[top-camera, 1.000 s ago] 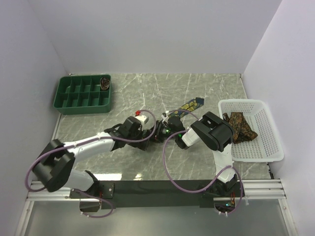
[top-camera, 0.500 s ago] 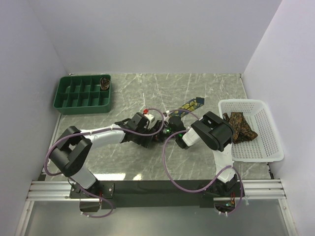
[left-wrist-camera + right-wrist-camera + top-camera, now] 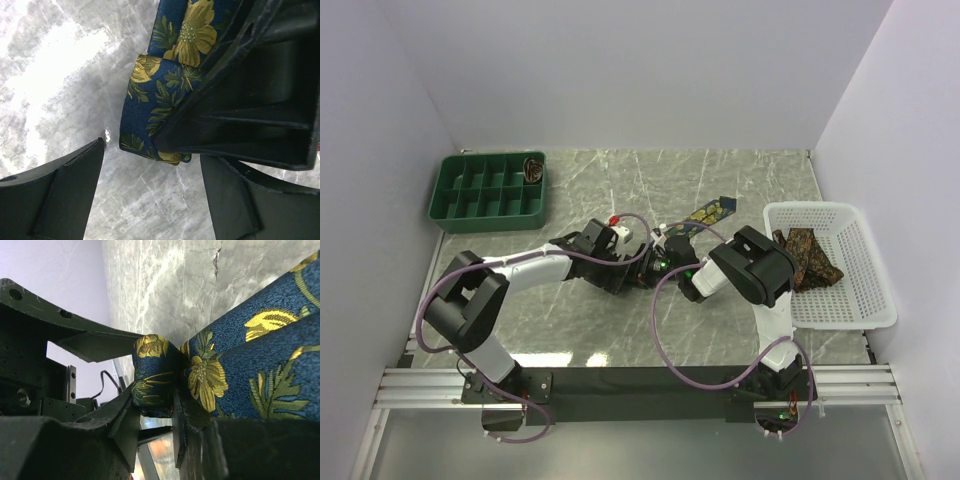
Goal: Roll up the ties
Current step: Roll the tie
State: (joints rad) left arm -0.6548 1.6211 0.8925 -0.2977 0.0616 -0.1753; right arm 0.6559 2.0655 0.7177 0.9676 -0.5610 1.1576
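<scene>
Marble table (image 3: 620, 185): tray (image 3: 485, 223) holds a rolled tie (image 3: 533, 168), basket (image 3: 860, 292) brown ties (image 3: 807, 255).

**Cloth, stone and plastic**

Woven cloth in the navy tie (image 3: 165, 95) — fine ribbed weave, soft sheen on the yellow flowers. Smooth, glossy grey veined stone for the table (image 3: 620, 180). Matt black plastic, lightly scuffed, on the left gripper (image 3: 152, 151) fingers (image 3: 60, 195). White plastic mesh for the basket (image 3: 865, 290), green moulded plastic for the tray (image 3: 485, 222).

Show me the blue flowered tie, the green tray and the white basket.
blue flowered tie (image 3: 160, 100): left wrist view, on its folded end.
green tray (image 3: 485, 222): top view, on its near wall.
white basket (image 3: 845, 315): top view, on its near mesh wall.
</scene>
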